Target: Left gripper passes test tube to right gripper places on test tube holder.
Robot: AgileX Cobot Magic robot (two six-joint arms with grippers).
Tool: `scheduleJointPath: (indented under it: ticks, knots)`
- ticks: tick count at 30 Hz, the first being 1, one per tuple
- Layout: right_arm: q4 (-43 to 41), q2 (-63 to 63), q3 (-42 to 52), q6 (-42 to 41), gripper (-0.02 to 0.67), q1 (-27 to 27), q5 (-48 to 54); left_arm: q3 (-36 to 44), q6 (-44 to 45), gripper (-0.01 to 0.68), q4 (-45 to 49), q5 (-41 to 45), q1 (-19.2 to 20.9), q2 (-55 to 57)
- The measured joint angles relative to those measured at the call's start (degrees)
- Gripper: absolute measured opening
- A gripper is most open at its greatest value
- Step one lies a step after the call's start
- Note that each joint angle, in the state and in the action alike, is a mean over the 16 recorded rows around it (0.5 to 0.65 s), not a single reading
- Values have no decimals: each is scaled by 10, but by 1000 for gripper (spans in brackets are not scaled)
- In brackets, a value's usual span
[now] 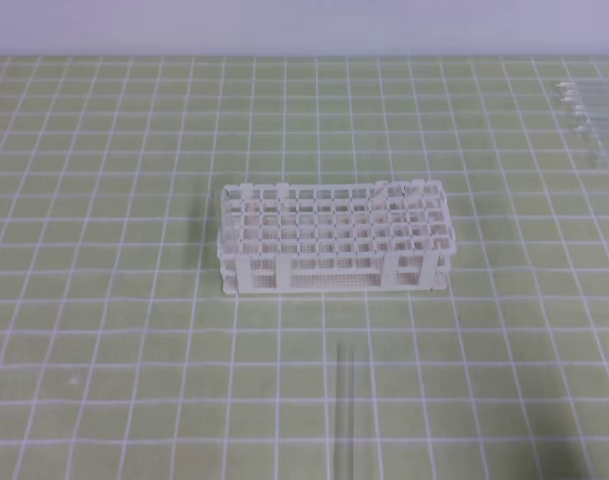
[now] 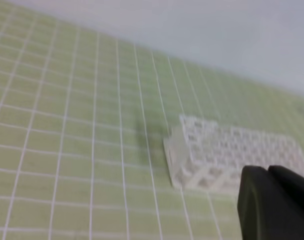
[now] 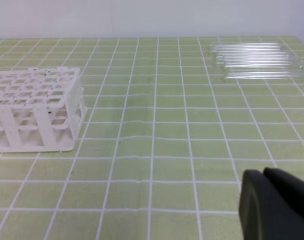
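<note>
Left gripper (image 2: 271, 200) closed, test tube (image 1: 346, 420) before test tube holder (image 1: 334, 240)

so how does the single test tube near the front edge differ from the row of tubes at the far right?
The test tube lies alone in front of the test tube holder, pointing front to back; the row of tubes sits grouped side by side at the far right corner, each lying crosswise. In the high view the single one runs out of the frame at the bottom; the row is partly cut off by the frame edge. Both are clear glass, lying flat on the green grid mat.
</note>
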Motion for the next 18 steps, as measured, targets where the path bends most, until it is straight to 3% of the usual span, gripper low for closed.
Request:
scheduleJointPath:
  ticks: [9, 14, 18]
  knots:
    - [0, 0, 0, 0, -17, 0, 0, -135, 206, -2, -93, 162, -30, 241]
    - [0, 0, 0, 0, -17, 0, 0, -173, 232, -2, -83, 186, -93, 359]
    - [0, 0, 0, 0, -17, 0, 0, -201, 190, -2, -26, 177, -169, 433]
